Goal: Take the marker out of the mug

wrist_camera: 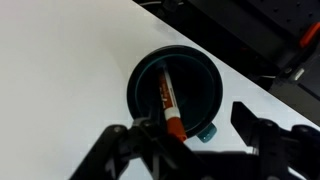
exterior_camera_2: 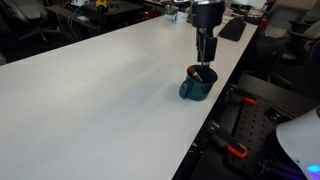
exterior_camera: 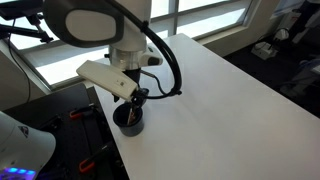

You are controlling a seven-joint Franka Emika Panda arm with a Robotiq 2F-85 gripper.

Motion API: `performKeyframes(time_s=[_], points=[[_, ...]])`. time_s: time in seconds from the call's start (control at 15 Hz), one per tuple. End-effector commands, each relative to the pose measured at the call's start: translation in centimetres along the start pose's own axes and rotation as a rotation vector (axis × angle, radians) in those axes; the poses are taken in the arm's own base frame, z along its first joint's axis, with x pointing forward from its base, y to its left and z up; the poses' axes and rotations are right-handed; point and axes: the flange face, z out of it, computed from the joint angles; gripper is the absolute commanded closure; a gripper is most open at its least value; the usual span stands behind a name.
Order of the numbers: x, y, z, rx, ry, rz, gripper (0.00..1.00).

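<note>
The mug (wrist_camera: 205, 80) is dark with a dark inside and stands on the white table near its edge. It shows in both exterior views (exterior_camera: 129, 121) (exterior_camera_2: 197, 86). The reddish-orange marker (wrist_camera: 168, 98) leans inside it, its upper end at the rim. My gripper (wrist_camera: 200, 118) is open and hangs right above the mug, with one finger beside the marker's top end and the other outside the rim. A small teal handle (wrist_camera: 205, 131) sticks out of the mug's side. In both exterior views the gripper (exterior_camera: 136, 98) (exterior_camera_2: 205, 60) reaches down to the mug's mouth.
The white table (exterior_camera_2: 100, 90) stretches wide on one side of the mug. Its edge (wrist_camera: 250, 75) runs close by the mug, with dark equipment and red clamps (exterior_camera_2: 232, 152) below it. Windows (exterior_camera: 200, 15) stand behind the table.
</note>
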Motion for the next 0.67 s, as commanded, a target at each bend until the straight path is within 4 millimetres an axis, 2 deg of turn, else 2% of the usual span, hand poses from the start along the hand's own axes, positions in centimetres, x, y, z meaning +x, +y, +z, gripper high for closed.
performKeyframes(time_s=[0.0,0.4,0.6], points=[[0.2,0.4,1.2,-0.016,-0.006,-0.005,0.29],[1.3,1.1,2.4,-0.073,0.049,-0.042,0.23],[1.8,1.2,3.0,-0.084,0.075,-0.054,0.27]])
